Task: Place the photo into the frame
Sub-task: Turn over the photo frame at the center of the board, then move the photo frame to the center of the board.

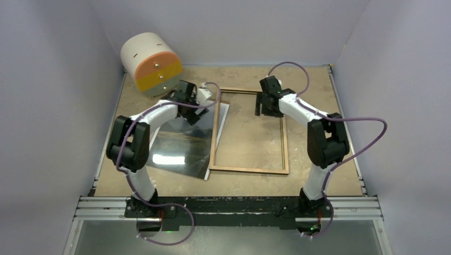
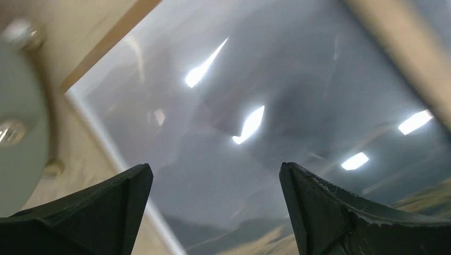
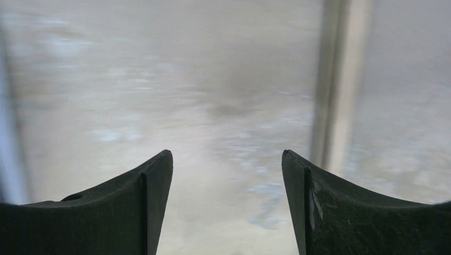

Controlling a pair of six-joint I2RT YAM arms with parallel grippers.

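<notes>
The frame (image 1: 285,143) lies flat mid-table, its light-wood rim up. The photo (image 1: 181,146), dark and glossy, lies flat to its left. The photo's pale right edge overlaps the frame's left rim. My left gripper (image 1: 190,112) is open, low over the photo's far end. In the left wrist view the photo (image 2: 255,85) fills the space between the open fingers (image 2: 215,170), with the rim (image 2: 404,58) at the upper right. My right gripper (image 1: 264,109) is open and empty over the frame's far right part. In the right wrist view the gripper (image 3: 227,154) hangs over the table top inside the frame, with the rim (image 3: 337,85) to the right.
A large white cylinder (image 1: 151,64) with an orange and yellow face lies at the back left, close behind the left gripper. Its pale face shows in the left wrist view (image 2: 21,138). Grey walls enclose the table on three sides.
</notes>
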